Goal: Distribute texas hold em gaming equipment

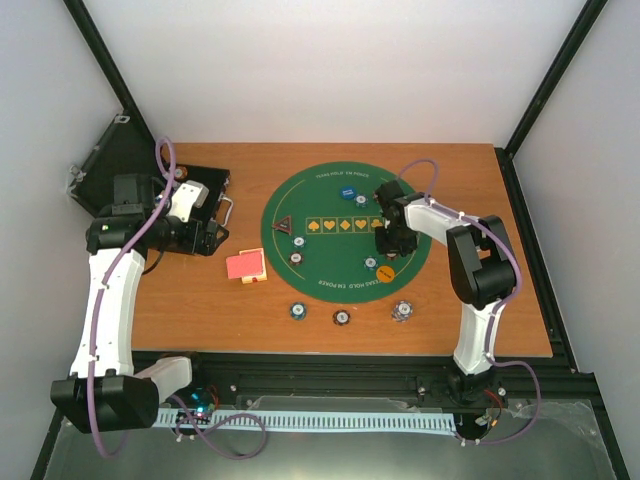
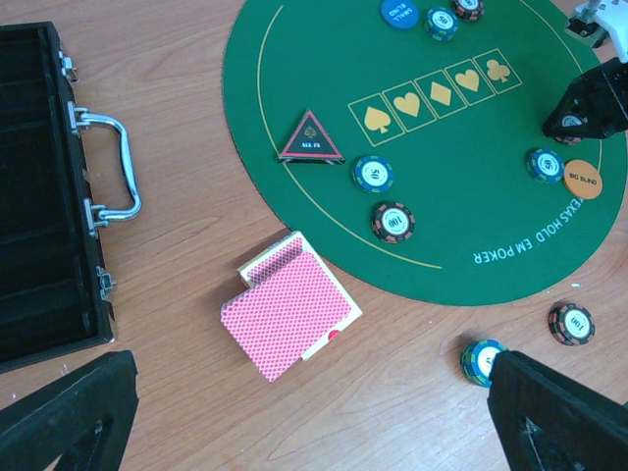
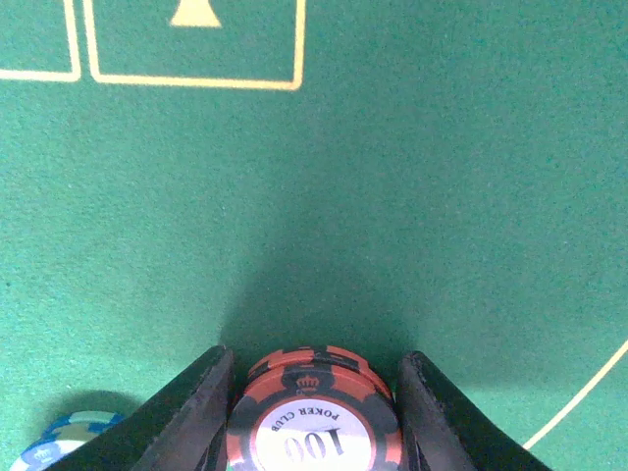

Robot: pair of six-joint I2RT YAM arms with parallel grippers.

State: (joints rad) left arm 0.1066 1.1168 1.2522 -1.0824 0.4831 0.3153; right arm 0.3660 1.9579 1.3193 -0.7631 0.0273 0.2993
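Red-rimmed chip (image 3: 314,437) sits pinched inside the right end effector (image 3: 312,392).

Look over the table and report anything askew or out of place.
One thing: the red-backed card deck lies on bare wood beside the green mat, with its top cards twisted off the lower ones. The red 100 chip in the right gripper looks level.
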